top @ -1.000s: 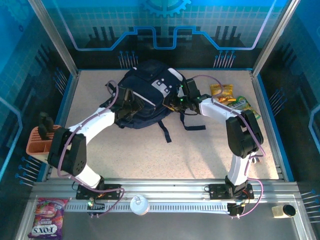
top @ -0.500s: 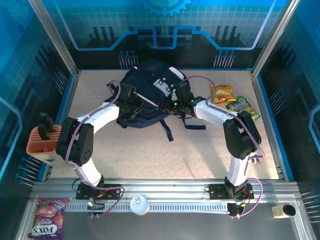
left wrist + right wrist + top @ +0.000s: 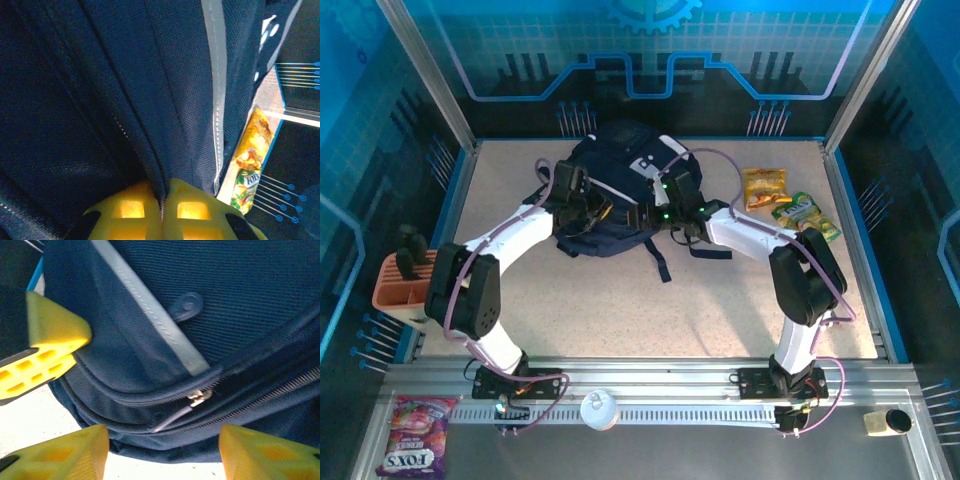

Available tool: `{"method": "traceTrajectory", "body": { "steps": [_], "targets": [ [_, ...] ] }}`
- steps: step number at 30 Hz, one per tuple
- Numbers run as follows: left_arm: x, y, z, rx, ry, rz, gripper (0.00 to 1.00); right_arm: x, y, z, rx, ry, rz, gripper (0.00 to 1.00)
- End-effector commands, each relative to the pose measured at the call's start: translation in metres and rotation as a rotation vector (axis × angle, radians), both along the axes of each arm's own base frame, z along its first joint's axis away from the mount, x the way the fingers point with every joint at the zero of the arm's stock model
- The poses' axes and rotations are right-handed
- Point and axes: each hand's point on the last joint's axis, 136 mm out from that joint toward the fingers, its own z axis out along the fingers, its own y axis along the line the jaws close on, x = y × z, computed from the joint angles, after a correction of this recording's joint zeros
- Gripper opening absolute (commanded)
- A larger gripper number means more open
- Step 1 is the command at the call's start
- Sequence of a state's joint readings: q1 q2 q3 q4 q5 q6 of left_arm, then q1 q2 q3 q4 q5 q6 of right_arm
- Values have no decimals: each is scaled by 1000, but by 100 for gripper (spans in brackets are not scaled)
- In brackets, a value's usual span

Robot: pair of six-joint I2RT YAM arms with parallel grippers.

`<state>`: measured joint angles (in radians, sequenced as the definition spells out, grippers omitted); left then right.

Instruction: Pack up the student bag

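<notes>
Table: snack packets near student bag.

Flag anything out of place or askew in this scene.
A pink candy bag lies on the near metal ledge, off the table and far from the other snack packets beside the student bag. The bag's black strap trails loose across the table.
</notes>
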<state>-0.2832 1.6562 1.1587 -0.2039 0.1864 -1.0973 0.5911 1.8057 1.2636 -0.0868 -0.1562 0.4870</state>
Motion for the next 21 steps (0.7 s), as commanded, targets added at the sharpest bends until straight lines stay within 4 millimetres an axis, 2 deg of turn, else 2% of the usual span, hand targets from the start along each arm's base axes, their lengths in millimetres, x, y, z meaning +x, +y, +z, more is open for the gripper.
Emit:
{"method": "traceTrajectory", "body": {
  "steps": [1,5,14,17,21],
  "targets": [
    [7,-15,57,-97,-139,-59,0,-3,8,12,-53,-129,86,63],
    [6,-16,60,-104,-139,-67,0,2,8,-1,-107,-134,104,66],
    [4,-18,59,-118,-131,-72,0,21,7,-25,-177,-135,98,64],
    [3,-17,59,-112,-132,-76,0,29,-2,-31,-193,-123,76,52],
    [1,-17,57,-108,-127,-80,0,34,-12,-31,-178,-111,77,29]
  ]
}}
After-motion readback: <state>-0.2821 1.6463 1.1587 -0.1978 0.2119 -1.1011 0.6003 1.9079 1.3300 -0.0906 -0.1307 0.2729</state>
